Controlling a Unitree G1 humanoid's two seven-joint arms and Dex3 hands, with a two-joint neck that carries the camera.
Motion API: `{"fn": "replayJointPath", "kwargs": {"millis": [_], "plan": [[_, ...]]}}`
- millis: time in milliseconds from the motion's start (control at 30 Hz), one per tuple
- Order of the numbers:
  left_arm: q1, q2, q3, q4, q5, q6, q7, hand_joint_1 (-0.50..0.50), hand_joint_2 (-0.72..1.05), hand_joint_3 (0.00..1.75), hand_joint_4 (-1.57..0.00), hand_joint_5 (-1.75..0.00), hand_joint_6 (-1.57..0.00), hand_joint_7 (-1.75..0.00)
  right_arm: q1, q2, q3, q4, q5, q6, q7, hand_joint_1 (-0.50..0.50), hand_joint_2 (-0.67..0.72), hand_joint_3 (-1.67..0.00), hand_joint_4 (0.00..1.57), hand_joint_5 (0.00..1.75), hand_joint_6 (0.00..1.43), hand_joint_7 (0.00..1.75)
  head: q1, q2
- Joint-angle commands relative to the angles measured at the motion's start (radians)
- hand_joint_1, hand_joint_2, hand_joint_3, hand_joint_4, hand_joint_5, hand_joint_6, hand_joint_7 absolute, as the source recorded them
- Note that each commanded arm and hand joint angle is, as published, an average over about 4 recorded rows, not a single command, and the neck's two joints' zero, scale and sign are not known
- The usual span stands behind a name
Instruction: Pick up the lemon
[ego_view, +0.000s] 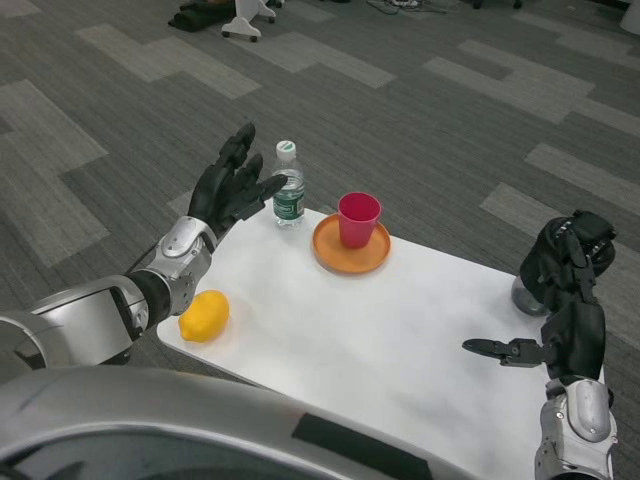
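A yellow lemon (204, 316) lies near the left edge of the white table (380, 350). My left hand (232, 186) is raised well above the table's far left corner, beyond the lemon, with its fingers spread and nothing in it. The silver left forearm passes just left of the lemon. My right hand (566, 270) hovers over the table's right edge, far from the lemon, fingers curled in and the thumb sticking out to the left, holding nothing.
A clear water bottle (288, 186) with a green label stands at the far left corner, right beside my left hand. A red cup (358, 219) stands on an orange plate (350, 254) at the far middle. A dark round object is partly hidden behind my right hand.
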Motion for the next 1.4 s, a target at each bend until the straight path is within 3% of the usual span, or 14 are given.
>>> {"fn": "replayJointPath", "kwargs": {"millis": [33,233,433,633,700,800,933,1233,1400], "plan": [[0.007,0.014,0.011,-0.006,0.0,-0.013,0.003,0.5,1.05,0.09,0.0,0.0,0.0,0.0,-0.03,-0.005,0.003,0.012,0.003,-0.001,-0.001,-0.21,0.15,-0.24,0.0,0.39,0.0,0.0,0.025,0.0],[0.022,0.028,0.027,-0.014,0.0,-0.013,0.002,0.5,1.05,0.09,0.0,0.0,0.0,0.0,-0.046,-0.005,0.015,0.023,0.003,0.0,0.0,-0.21,0.15,-0.24,0.0,0.46,0.0,0.0,0.063,0.008],[0.063,0.043,0.067,-0.021,0.0,-0.014,-0.005,0.5,1.05,0.09,0.0,0.0,0.0,0.0,-0.05,-0.005,0.022,0.027,0.003,0.003,0.0,-0.21,0.15,-0.24,0.0,0.39,0.0,0.0,0.101,0.017],[0.115,0.052,0.135,-0.015,-0.006,-0.013,-0.008,0.5,1.03,0.09,0.0,0.0,0.0,0.0,-0.052,-0.005,0.024,0.027,0.003,0.01,0.0,-0.21,0.11,-0.24,0.0,0.48,0.0,0.0,0.143,0.022],[0.129,0.052,0.149,-0.01,-0.022,-0.013,-0.008,0.5,0.94,0.09,0.0,0.0,0.0,0.0,-0.055,-0.005,0.025,0.027,0.004,0.012,0.0,-0.21,0.09,-0.24,0.0,0.48,0.0,0.0,0.152,0.021],[0.143,0.052,0.153,0.003,-0.055,-0.013,-0.008,0.5,0.63,0.09,0.0,0.0,0.0,0.0,-0.061,-0.004,0.029,0.027,0.004,0.013,0.0,-0.21,0.09,-0.24,0.0,0.48,0.0,0.0,0.163,0.022],[0.158,0.052,0.155,0.016,-0.094,-0.013,-0.014,0.5,0.07,0.09,0.0,0.0,0.0,0.0,-0.066,-0.003,0.03,0.027,0.004,0.016,0.0,-0.21,0.09,-0.24,0.0,0.48,0.0,0.0,0.18,0.019],[0.209,0.055,0.154,0.056,-0.108,-0.004,-0.028,0.5,-0.1,0.09,0.0,0.0,0.0,0.0,-0.07,0.002,0.032,0.034,0.004,0.023,0.0,-0.21,0.09,-0.24,0.0,0.48,0.0,0.0,0.21,0.006],[0.235,0.058,0.147,0.072,-0.108,-0.002,-0.04,0.5,-0.1,0.09,0.0,0.0,0.0,0.0,-0.072,0.002,0.038,0.036,0.004,0.029,0.0,-0.21,0.09,-0.24,0.0,0.48,0.0,0.0,0.22,0.001]]}}
